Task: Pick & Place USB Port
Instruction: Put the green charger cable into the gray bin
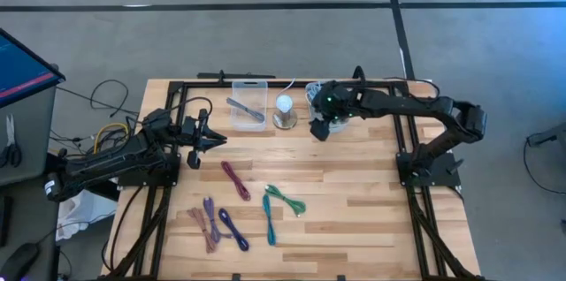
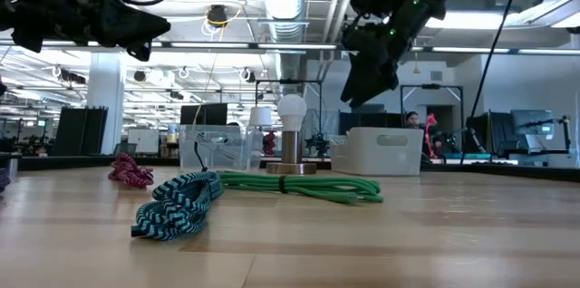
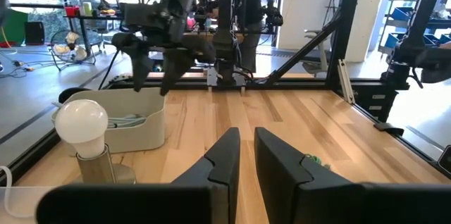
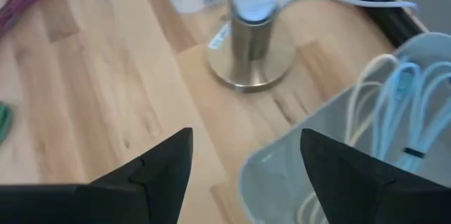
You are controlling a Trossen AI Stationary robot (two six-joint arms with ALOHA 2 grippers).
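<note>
Several coiled USB cables lie on the wooden table: maroon (image 1: 235, 179), green (image 1: 285, 200), teal (image 1: 268, 219), purple (image 1: 232, 226) and brown (image 1: 202, 226). A white bin (image 4: 282, 153) at the far middle holds pale cables (image 4: 402, 111). My right gripper (image 1: 320, 129) hangs open above the bin's near-left corner, tipped downward, with nothing between its fingers (image 4: 169, 160). My left gripper (image 1: 217, 142) waits level above the table's left part, its fingers (image 3: 229, 157) drawn together to a thin slit, holding nothing.
A lamp with a white bulb (image 1: 284, 109) stands on a metal base just left of the bin, its cord running to the far edge. A clear container (image 1: 248, 104) with a grey object stands left of the lamp. Bare wood stretches along the right and near sides.
</note>
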